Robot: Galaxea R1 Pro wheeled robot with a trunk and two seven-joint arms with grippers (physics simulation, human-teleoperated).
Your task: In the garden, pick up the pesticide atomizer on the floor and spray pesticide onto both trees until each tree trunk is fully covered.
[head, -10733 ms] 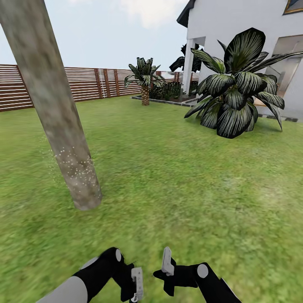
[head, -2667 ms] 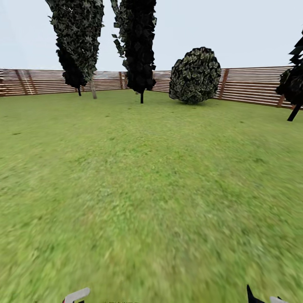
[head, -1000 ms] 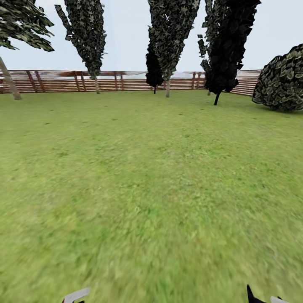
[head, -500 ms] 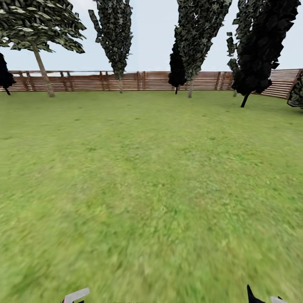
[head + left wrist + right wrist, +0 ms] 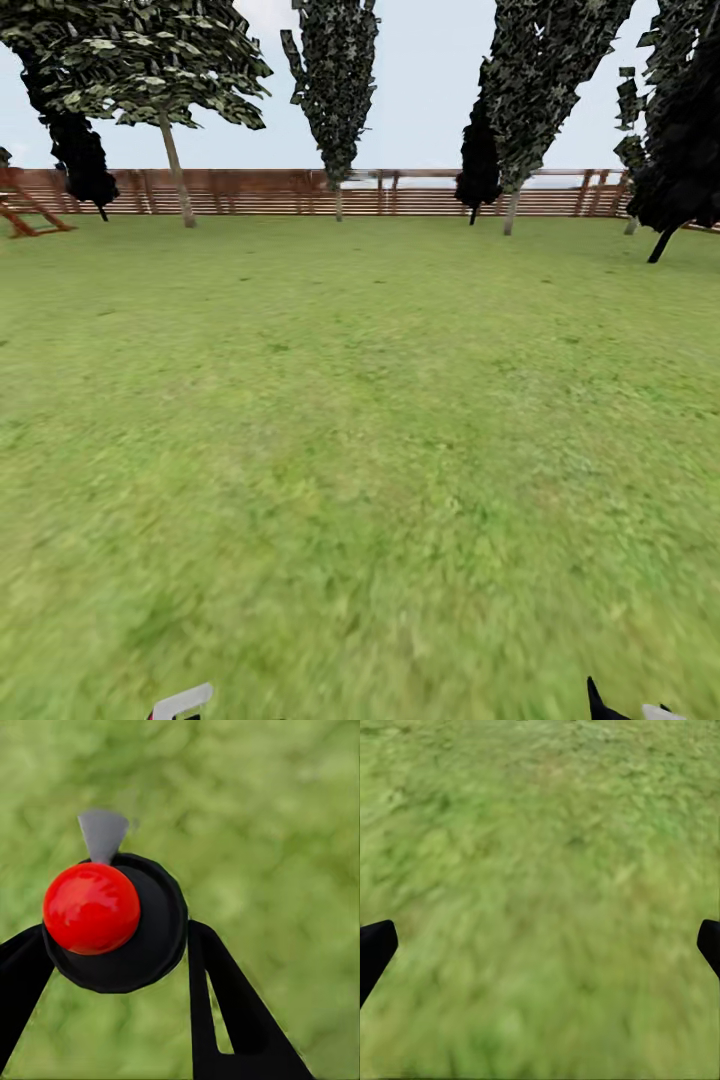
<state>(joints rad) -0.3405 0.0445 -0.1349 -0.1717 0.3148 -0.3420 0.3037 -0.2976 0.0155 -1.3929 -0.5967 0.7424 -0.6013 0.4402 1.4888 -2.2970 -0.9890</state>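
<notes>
Clamped in the left gripper [image 5: 112,949]: the atomizer [image 5: 116,926], seen end-on as a dark round body with a red knob [image 5: 91,907] and a grey nozzle [image 5: 103,832] pointing away from the wrist. Black fingers [image 5: 225,1012] pressed in on either side of it, nothing but blurred grass behind. Probably carried low and nozzle-forward so as to be ready for spraying once a trunk comes within reach.

Right gripper [image 5: 541,943] spread wide, holding nothing, just lawn between the two tips; likely kept free because the left alone does the work.

Ahead in the head view, open lawn [image 5: 360,420] running out to a slatted fence [image 5: 270,195], with trees [image 5: 335,90] standing well apart along it and far off. No trunk near enough to spray, so judged a stretch of travel across the garden rather than a spraying step.

Hard to settle which of those trees the task means: pale trunks [image 5: 176,185] thin with distance, some crowns near-black silhouettes, tops cut off by the frame. Wooden frame [image 5: 25,215] at the left edge only partly in view. At the bottom edge, a pale sliver [image 5: 182,702] and a dark tip [image 5: 597,700], both cropped, too little to tell finger from bottle. No green spot to be made out on the atomizer from this angle.
</notes>
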